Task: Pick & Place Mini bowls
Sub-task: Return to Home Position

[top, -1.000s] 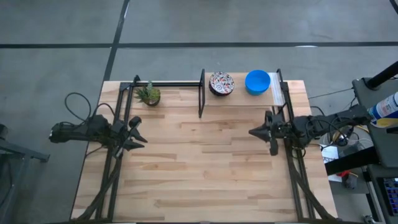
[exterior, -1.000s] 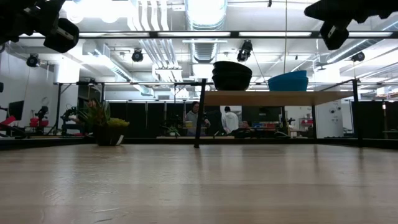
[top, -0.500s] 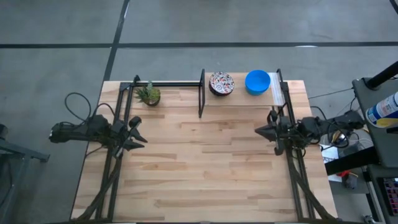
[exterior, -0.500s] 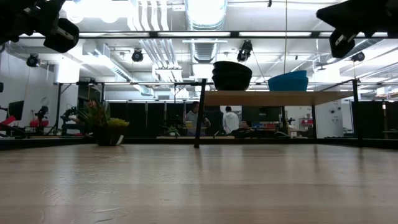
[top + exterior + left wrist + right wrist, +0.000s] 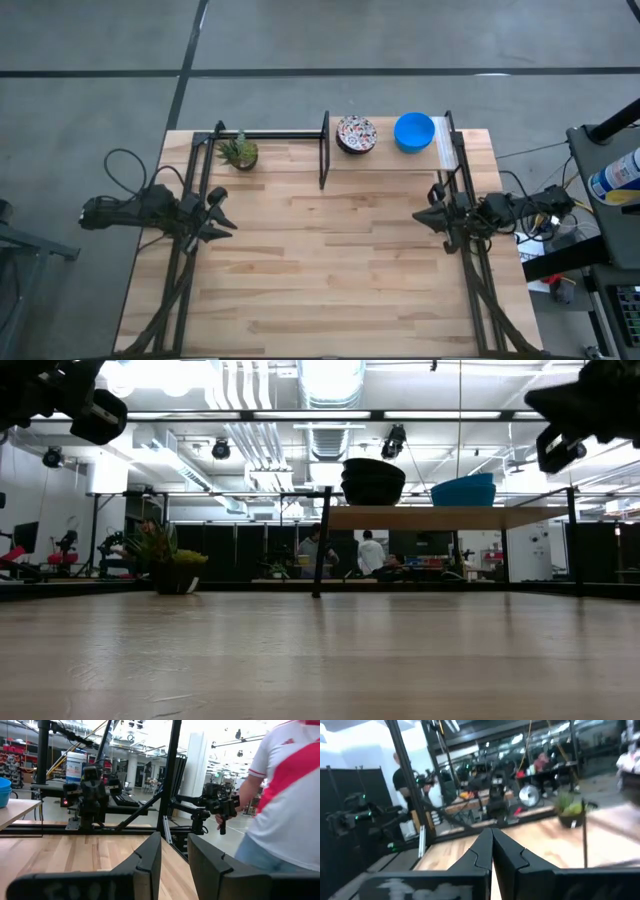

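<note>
The mini bowls stand in two stacks on a raised wooden shelf point(image 5: 385, 152) at the table's far edge. The white floral-speckled stack point(image 5: 356, 134) point(image 5: 373, 480) is on the left and the bright blue stack point(image 5: 414, 131) point(image 5: 463, 491) on the right. My left gripper point(image 5: 224, 213) point(image 5: 175, 847) hovers open near the table's left edge, far from the bowls. My right gripper point(image 5: 420, 214) point(image 5: 491, 845) is shut on nothing, near the right edge and on the near side of the shelf. Both hang well above the table top.
A small potted green plant point(image 5: 240, 152) point(image 5: 165, 558) stands at the far left of the table. Black frame posts point(image 5: 323, 150) border the shelf. A person in a white and red shirt point(image 5: 285, 795) stands beyond the table. The wooden table top point(image 5: 320, 260) spreads between the arms.
My right gripper has drawn back toward the table's right edge, sinking slightly. The left arm and both bowl stacks have kept still.
</note>
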`<action>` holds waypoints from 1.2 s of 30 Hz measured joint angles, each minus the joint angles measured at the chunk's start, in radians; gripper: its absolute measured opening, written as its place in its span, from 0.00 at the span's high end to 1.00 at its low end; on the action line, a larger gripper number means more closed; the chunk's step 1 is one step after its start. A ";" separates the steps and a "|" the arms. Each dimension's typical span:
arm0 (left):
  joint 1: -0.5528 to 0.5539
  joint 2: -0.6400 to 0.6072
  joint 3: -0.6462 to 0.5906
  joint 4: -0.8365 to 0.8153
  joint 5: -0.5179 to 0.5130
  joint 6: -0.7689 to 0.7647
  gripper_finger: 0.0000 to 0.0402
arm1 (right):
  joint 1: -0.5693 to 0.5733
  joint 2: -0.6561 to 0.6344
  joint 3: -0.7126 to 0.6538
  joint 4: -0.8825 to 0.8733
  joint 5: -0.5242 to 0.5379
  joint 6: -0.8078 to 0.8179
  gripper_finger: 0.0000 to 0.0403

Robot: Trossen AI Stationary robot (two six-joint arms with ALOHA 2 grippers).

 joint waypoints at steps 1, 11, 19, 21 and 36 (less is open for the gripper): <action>0.000 0.000 0.000 0.000 0.000 0.000 0.78 | 0.000 0.002 -0.010 0.001 -0.014 0.018 0.98; 0.000 0.000 0.000 -0.002 0.000 0.000 0.78 | 0.000 0.000 -0.028 -0.021 -0.181 -0.112 0.98; 0.000 0.000 0.000 -0.002 0.000 0.000 0.78 | -0.001 0.005 -0.031 -0.095 -0.180 -0.145 0.98; 0.000 0.000 0.000 -0.002 0.000 0.000 0.78 | -0.001 0.011 -0.031 -0.105 -0.180 -0.132 0.98; 0.000 0.000 0.000 -0.002 0.000 0.000 0.78 | -0.001 0.029 -0.032 -0.119 -0.179 -0.130 0.98</action>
